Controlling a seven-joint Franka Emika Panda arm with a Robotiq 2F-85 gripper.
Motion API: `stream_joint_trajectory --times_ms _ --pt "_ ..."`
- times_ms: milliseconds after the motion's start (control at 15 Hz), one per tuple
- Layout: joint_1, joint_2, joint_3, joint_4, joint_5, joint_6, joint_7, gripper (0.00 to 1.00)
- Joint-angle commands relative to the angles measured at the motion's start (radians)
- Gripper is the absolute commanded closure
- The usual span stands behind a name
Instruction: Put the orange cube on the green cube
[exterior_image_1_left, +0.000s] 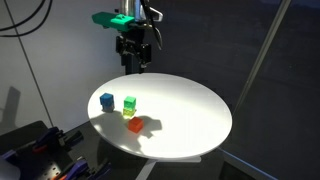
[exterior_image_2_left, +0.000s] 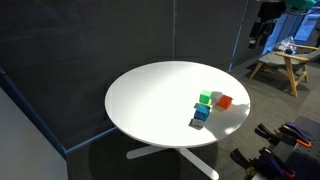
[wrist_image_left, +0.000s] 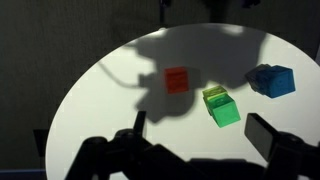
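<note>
Round white table (exterior_image_1_left: 195, 115) is lying well below the hand and is bearing all four cubes in a loose cluster. Green is stacked on yellow.

Robotiq gripper (exterior_image_1_left: 136, 62) is hanging high over the table's rim, pointing down, well apart from every cube. In the wrist view its fingers (wrist_image_left: 265, 135) are standing wide apart with nothing between them: the hand is empty and spread for a grasp.

Orange cube (wrist_image_left: 177, 80) is sitting on the tabletop ahead of the hand, off its centreline toward one finger, in the arm's shadow. Green cube (wrist_image_left: 219, 106) is resting near it, closer to the centreline, not touching. Blue cube (wrist_image_left: 272, 80) is sitting past the green one, toward the opposite finger.

Judgement: the approach is only beginning and orange is not yet lifted. The height is probably keeping all cubes in the wrist camera's sight before descent. With green lying close to orange, a finger descending on that side is risking a nudge.
</note>
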Motion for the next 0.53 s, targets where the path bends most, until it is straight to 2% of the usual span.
stream_joint_trajectory --times_ms 0,467 --pt "-0.011 0.085 0.023 0.056 0.025 0.013 0.071 0.00" --pt "-0.014 0.168 0.030 0.041 0.067 0.157 0.082 0.00"
